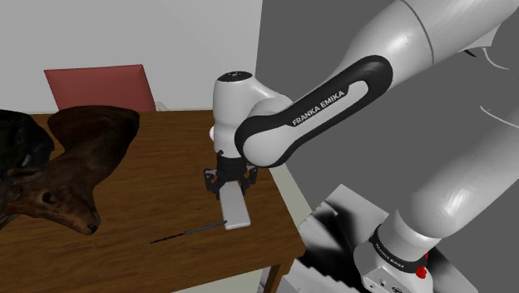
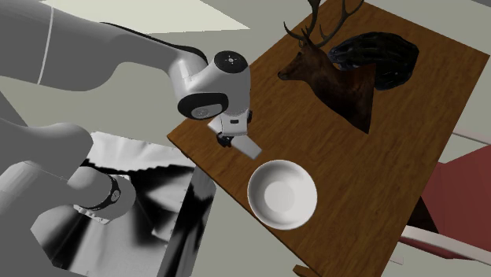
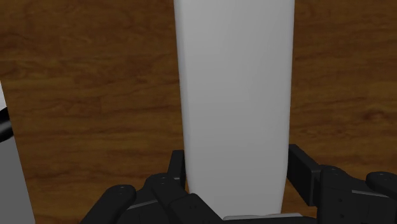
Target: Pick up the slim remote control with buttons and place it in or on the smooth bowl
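Note:
The remote (image 1: 235,208) is a slim, plain pale slab with no buttons drawn, lying lengthwise on the brown wooden table (image 1: 158,204) near its edge. My black gripper (image 1: 228,183) stands over one end of it, shut on the remote. In the wrist view the remote (image 3: 235,95) runs straight out from between the fingers (image 3: 175,170), which clasp its sides. From the second exterior view the remote (image 2: 247,148) pokes out below the gripper (image 2: 230,140). The smooth white bowl (image 2: 283,197) sits empty close by, near the table's edge.
A dark brown mounted deer head (image 1: 66,179) with antlers (image 2: 330,75) takes up the far part of the table, with a black ribbed object (image 2: 378,51) behind it. A red chair (image 1: 100,87) stands past the table. A thin dark sliver (image 1: 187,231) lies by the remote.

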